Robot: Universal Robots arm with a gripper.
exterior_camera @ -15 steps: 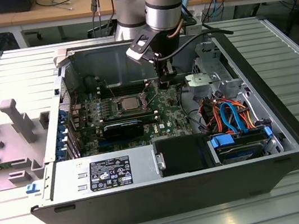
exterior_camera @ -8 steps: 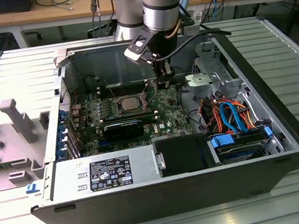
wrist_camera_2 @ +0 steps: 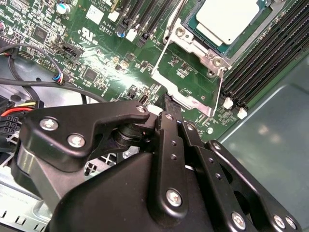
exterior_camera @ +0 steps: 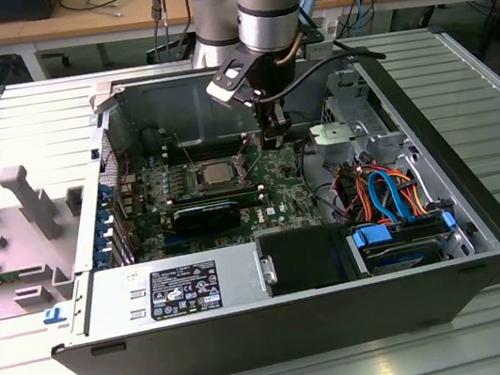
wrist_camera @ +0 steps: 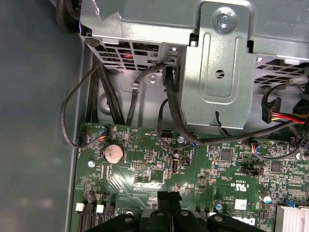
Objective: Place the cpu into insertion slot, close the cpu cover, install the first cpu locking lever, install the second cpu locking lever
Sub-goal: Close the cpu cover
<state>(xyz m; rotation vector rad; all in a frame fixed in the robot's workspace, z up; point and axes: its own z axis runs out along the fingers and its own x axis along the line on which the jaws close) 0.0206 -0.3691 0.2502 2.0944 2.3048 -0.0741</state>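
Note:
The cpu (wrist_camera_2: 227,17), a flat silver-grey square, lies in the insertion slot (wrist_camera_2: 212,54) on the green board; the exterior view shows the cpu (exterior_camera: 216,172) mid-board. The cpu cover (wrist_camera_2: 193,99), a thin metal frame with a square window, is swung open beside the slot, with green board showing through the window. My gripper (wrist_camera_2: 171,104) hangs at the cover's free edge with its black fingers together. I cannot tell whether they pinch that edge or only touch it. In the exterior view the gripper (exterior_camera: 275,134) is just to the right of the slot.
Long black memory slots (wrist_camera_2: 260,63) run beside the slot. A metal drive bracket (wrist_camera: 217,63) and black cables (wrist_camera: 174,111) stand near the gripper. A black block (exterior_camera: 207,218), the power supply (exterior_camera: 176,290) and coloured cables (exterior_camera: 394,193) fill the case front.

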